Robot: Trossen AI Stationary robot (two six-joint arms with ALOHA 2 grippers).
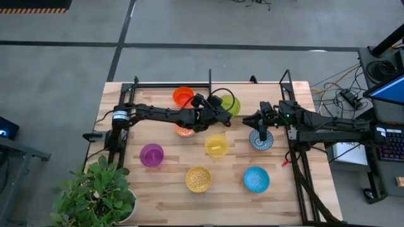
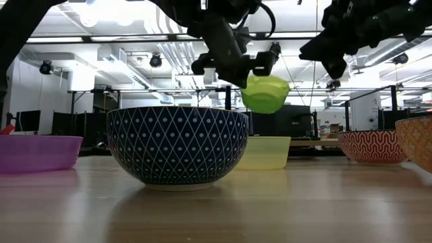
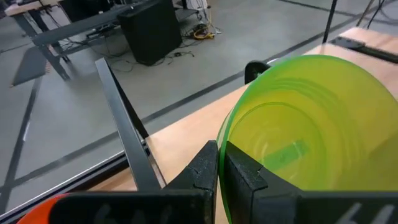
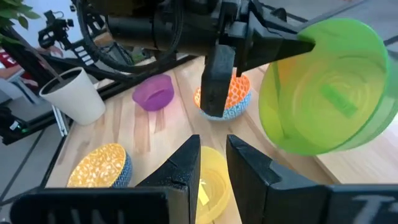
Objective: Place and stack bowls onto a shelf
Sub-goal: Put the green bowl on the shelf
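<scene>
My left gripper is shut on a green bowl, held in the air over the table's far middle; the bowl also shows in the low view. My right gripper is open and empty, well above the height of the blue-and-white patterned bowl. A red-orange bowl sits at the far side, where the light-wood shelf with black posts stands. The orange patterned bowl, yellow bowl, purple bowl, gold patterned bowl and light blue bowl rest on the table. My left gripper pinches the green bowl's rim, one finger inside the bowl and one outside. The fingers come roughly level from the table's left. The bowl is lifted clear of the table and tilted, its opening turned sideways toward the gripper.
A potted plant in a white pot stands at the near left corner. Black metal frames run along the table's left and right sides. A black post stands close to the green bowl.
</scene>
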